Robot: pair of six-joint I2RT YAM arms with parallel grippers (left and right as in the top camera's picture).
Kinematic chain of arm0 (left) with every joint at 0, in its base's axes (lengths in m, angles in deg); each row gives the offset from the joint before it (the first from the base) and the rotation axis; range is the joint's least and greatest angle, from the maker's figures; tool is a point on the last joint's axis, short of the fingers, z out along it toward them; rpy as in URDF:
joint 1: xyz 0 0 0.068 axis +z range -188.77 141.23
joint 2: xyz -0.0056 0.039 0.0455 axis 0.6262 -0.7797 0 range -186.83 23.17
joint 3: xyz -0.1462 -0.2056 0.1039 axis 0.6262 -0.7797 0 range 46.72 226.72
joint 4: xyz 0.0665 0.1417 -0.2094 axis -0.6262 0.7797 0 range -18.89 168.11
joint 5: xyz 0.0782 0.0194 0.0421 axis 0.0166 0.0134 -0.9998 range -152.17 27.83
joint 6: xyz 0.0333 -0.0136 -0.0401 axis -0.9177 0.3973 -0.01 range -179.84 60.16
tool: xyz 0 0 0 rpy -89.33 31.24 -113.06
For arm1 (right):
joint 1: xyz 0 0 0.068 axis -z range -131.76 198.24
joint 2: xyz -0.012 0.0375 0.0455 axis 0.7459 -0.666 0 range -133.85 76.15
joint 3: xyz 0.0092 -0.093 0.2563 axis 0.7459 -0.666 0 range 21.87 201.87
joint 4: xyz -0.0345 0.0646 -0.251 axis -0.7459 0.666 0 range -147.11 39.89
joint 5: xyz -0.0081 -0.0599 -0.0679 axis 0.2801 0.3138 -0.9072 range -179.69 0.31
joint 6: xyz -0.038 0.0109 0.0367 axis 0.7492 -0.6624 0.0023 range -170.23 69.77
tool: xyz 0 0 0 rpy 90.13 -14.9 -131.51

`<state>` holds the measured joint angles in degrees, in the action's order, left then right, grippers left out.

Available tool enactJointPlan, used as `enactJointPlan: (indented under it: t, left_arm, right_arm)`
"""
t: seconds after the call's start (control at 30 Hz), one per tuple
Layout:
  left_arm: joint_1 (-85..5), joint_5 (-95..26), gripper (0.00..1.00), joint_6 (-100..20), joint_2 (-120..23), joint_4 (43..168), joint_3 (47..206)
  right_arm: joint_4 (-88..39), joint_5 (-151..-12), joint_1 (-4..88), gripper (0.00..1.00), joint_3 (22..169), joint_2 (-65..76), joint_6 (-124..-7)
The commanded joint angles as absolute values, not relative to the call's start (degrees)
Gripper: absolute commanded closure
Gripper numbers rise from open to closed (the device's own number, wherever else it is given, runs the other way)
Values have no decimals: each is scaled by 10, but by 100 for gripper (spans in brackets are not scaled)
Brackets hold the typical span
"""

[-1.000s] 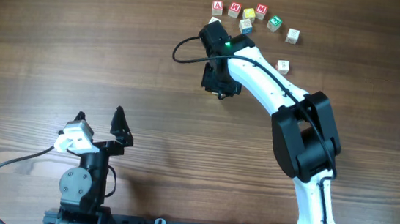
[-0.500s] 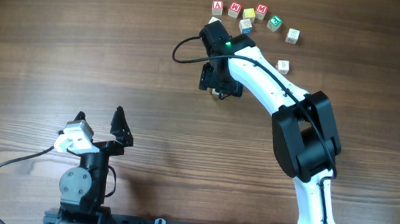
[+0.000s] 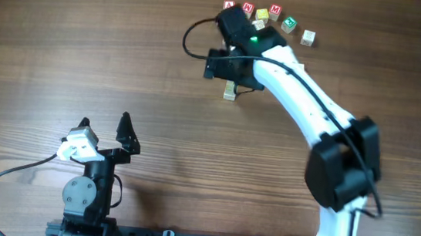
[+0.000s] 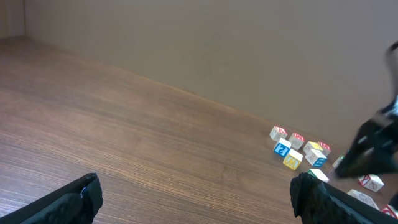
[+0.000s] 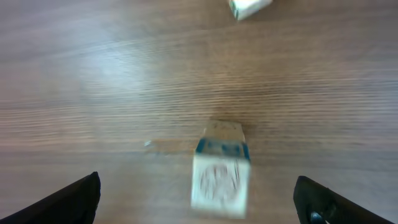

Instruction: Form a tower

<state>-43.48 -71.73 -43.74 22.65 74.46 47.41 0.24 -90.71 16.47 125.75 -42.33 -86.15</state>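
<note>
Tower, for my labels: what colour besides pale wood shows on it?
Blue, on the tower, clearest in right wrist view.

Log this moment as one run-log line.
right hand: open over tower, no contact | tower: upright, free-standing | left hand: open, parked apart | loose cubes: far side, untouched

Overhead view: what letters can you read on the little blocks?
"A": on the leftmost red block in the row at the top.
"M": on the rightmost red block.
Too small to read: the marks on the yellow block, the green block and the pale block.
Blurred, cannot be read: the marks on the tower, in the right wrist view too.
</note>
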Motion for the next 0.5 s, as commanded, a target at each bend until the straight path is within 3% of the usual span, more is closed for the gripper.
enactJointPlan:
  t: [0.0, 0.4, 0.47]
  left_arm:
    - [-432, -721, 0, -448, 228, 743, 470]
    - [-432, -721, 0, -448, 228, 743, 470]
    - [-432, -721, 0, -448, 228, 743, 470]
  right_arm:
    - [34, -953, 167, 0, 1274, -335, -864]
    - [130, -1002, 168, 0, 1274, -50, -859]
    - [166, -1015, 168, 0, 1274, -17, -772]
